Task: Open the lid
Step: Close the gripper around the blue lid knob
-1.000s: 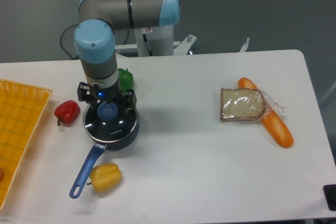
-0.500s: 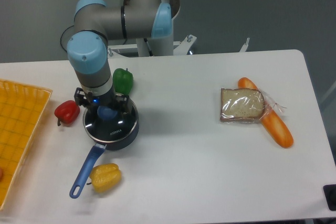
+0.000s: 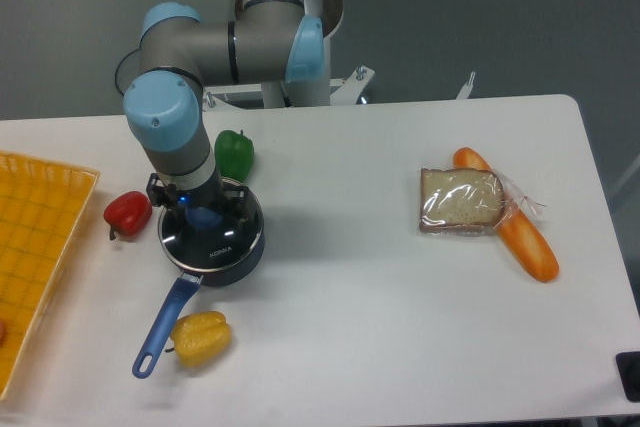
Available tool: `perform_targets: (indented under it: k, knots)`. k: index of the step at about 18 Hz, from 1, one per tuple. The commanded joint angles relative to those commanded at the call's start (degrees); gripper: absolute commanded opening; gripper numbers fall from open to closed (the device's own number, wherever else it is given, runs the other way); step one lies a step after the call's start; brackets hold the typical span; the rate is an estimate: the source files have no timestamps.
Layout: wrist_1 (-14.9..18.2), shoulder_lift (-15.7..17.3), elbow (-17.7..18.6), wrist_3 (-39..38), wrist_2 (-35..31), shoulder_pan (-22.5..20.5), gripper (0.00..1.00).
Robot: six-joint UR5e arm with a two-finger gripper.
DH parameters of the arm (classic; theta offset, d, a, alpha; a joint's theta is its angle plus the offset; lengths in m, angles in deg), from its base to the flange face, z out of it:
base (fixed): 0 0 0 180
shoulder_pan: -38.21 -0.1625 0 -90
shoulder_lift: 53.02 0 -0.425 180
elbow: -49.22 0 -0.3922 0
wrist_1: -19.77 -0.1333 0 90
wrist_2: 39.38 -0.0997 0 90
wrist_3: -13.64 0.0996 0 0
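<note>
The lid (image 3: 220, 243), clear glass with a metal rim and white lettering, lies flat on the dark blue saucepan (image 3: 247, 251) at the left of the table. Its blue knob (image 3: 206, 216) shows only in part under the arm's wrist. My gripper (image 3: 203, 209) is straight above the lid, low over it, with its black fingers standing either side of the knob. They look open, and I see no grip on the knob. The pan's blue handle (image 3: 163, 330) points toward the front left.
A red pepper (image 3: 127, 213) lies just left of the pan, a green pepper (image 3: 235, 153) just behind it, a yellow pepper (image 3: 200, 338) beside the handle's end. A yellow basket (image 3: 35, 247) sits at the left edge. Wrapped bread (image 3: 460, 199) and an orange loaf (image 3: 525, 237) lie at the right.
The arm has swung slightly left and come down, so the gripper now sits lower over the lid and hides more of the knob. The lid and pan have not moved.
</note>
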Motion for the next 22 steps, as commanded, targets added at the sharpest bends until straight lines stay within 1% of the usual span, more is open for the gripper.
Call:
perform_targets:
  k: [13, 20, 21, 22]
  knots:
    - [-0.26, -0.18, 1.49, 0.00, -0.26, 0.70, 1.00]
    - [-0.18, -0.27, 1.50, 0.00, -0.53, 0.79, 1.00]
    - [-0.18, -0.27, 1.50, 0.17, -0.53, 0.79, 0.99]
    - [-0.18, -0.27, 1.50, 0.18, -0.53, 0.79, 0.95]
